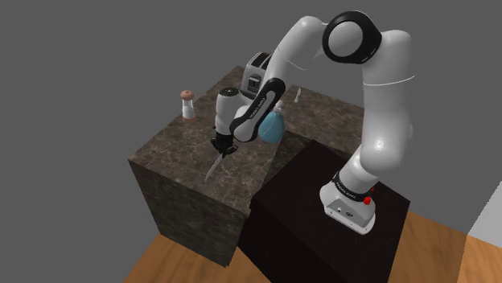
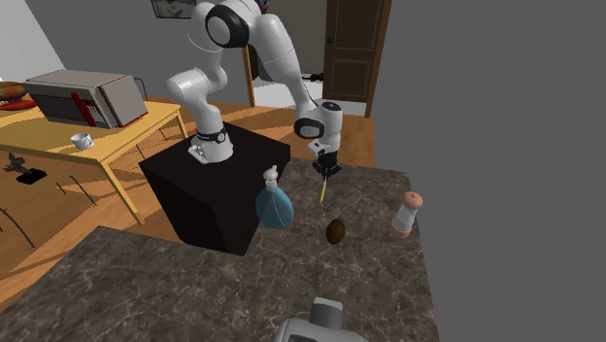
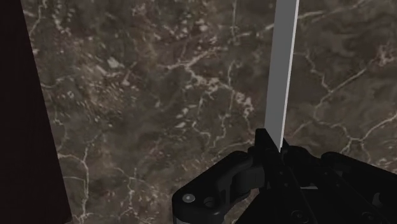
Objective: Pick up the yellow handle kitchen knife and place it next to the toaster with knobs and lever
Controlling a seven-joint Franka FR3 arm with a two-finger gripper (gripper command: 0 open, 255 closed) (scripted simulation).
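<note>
A dark marble counter (image 1: 181, 161) veined in white fills the middle of the room, with wooden floor around it and the robot's black stand (image 1: 314, 209) pushed up against one side. The gripper (image 1: 223, 149) hangs over the counter near its edge, fingers clamped on the knife (image 1: 215, 166), which lies roughly level across them. In the second exterior view the knife (image 2: 322, 190) reads as a thin yellow line under the gripper (image 2: 326, 173). In the wrist view its grey blade (image 3: 284, 70) runs away from the gripper (image 3: 275, 145) over the stone. I can't quite make out whether the tip touches the counter.

Just beside the arm stands a blue bottle (image 2: 275, 206) with a pale top; its contents don't show. A small brown oval thing (image 2: 335, 231) lies near it, and a pale shaker (image 2: 408, 214) stands further along. The toaster (image 2: 325, 321) sits at the counter's far end, well apart from the knife. On a yellow table (image 2: 146, 126) beyond, a white cup (image 2: 83, 141) stands by a boxy appliance (image 2: 83, 97).
</note>
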